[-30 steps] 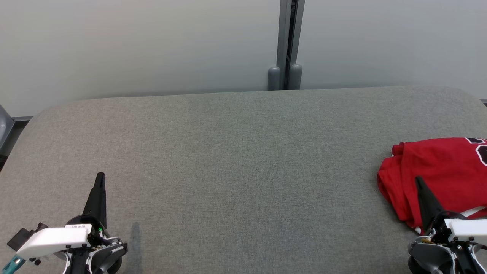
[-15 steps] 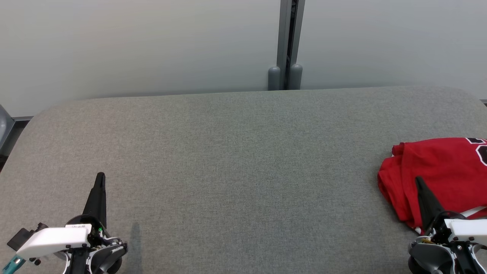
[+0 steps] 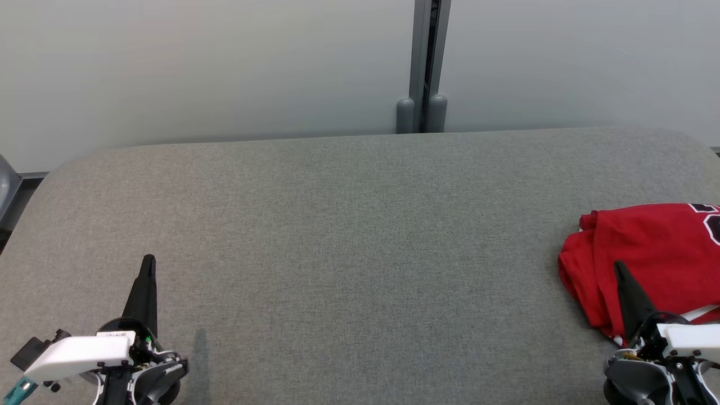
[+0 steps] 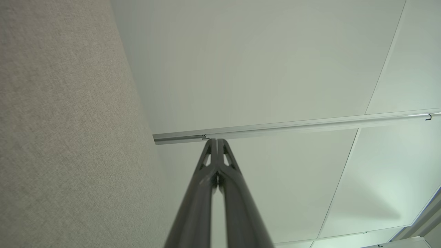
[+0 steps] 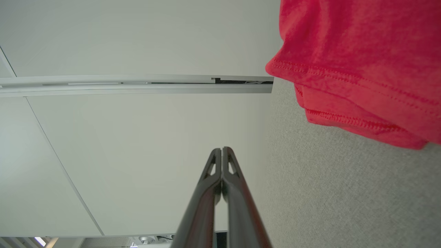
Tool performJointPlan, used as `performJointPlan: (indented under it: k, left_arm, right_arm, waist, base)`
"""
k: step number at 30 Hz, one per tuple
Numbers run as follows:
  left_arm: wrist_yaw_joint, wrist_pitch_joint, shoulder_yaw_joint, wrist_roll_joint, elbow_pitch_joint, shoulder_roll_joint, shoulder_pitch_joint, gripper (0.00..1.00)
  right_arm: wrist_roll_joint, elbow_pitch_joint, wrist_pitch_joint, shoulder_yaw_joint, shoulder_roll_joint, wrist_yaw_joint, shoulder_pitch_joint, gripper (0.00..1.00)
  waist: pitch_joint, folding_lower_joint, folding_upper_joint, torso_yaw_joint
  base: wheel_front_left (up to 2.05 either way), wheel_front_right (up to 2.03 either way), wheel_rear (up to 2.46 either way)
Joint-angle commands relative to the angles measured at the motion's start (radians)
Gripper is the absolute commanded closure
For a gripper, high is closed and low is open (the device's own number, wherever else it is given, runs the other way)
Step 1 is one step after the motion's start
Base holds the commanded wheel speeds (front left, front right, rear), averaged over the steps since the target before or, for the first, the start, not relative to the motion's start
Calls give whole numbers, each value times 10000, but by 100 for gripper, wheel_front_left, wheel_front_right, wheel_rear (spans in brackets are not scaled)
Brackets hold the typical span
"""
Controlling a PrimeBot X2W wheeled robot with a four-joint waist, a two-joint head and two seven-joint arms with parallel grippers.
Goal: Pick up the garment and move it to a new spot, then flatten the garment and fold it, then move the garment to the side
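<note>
The garment (image 3: 652, 247) is a red shirt with dark and white print, lying folded in layers at the right edge of the grey fabric table (image 3: 349, 236). Its stitched hem (image 5: 348, 100) fills the upper right of the right wrist view. My right gripper (image 3: 619, 265) is shut with nothing in it, its tip in front of the garment's near left part; contact cannot be told. In the right wrist view the right gripper (image 5: 222, 150) has its fingers pressed together. My left gripper (image 3: 148, 260) rests shut and empty at the lower left, far from the garment, and the left gripper (image 4: 216, 141) also looks closed in its wrist view.
A pale wall with a grey vertical post (image 3: 424, 67) stands behind the table's far edge. The rounded table corners fall away at far left and far right. Wide bare fabric lies between the two grippers.
</note>
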Motion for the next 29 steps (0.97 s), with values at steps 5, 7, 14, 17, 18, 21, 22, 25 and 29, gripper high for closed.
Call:
performJointPlan:
  k: [5,7,14,17,18,21,22,25,29]
  left_arm:
    - [-32,37,33,-14,8,26,-133,100]
    - [-32,36,33,-12,7,26,-133,100]
    - [-32,36,32,-13,7,26,-133,100]
    - [-32,36,32,-13,7,26,-133,100]
    - [-32,36,32,-13,7,26,-133,100]
    - [-32,36,32,-13,7,26,-133,100]
    - [-32,36,32,-13,7,26,-133,100]
    - [-32,35,32,-13,7,26,-132,100]
    - [-32,35,31,-13,7,26,-132,100]
  right_arm:
    - [10,24,25,-20,-39,7,-54,100]
    - [10,24,25,-21,-38,7,-54,100]
    - [9,24,25,-21,-38,7,-54,100]
    - [9,24,26,-22,-38,7,-54,100]
    - [9,24,26,-22,-38,7,-54,100]
    - [8,24,26,-22,-38,7,-54,100]
    - [8,24,26,-22,-38,7,-54,100]
    - [8,24,26,-22,-37,7,-54,100]
    - [8,24,26,-23,-37,7,-54,100]
  waist:
    - [0,0,0,0]
    - [0,0,0,0]
    - [0,0,0,0]
    - [0,0,0,0]
    - [0,0,0,0]
    - [0,0,0,0]
    - [0,0,0,0]
    - [0,0,0,0]
    - [0,0,0,0]
  base:
    - [0,0,0]
    - [0,0,0]
    - [0,0,0]
    - [0,0,0]
    - [0,0,0]
    - [0,0,0]
    - [0,0,0]
    - [0,0,0]
    - [0,0,0]
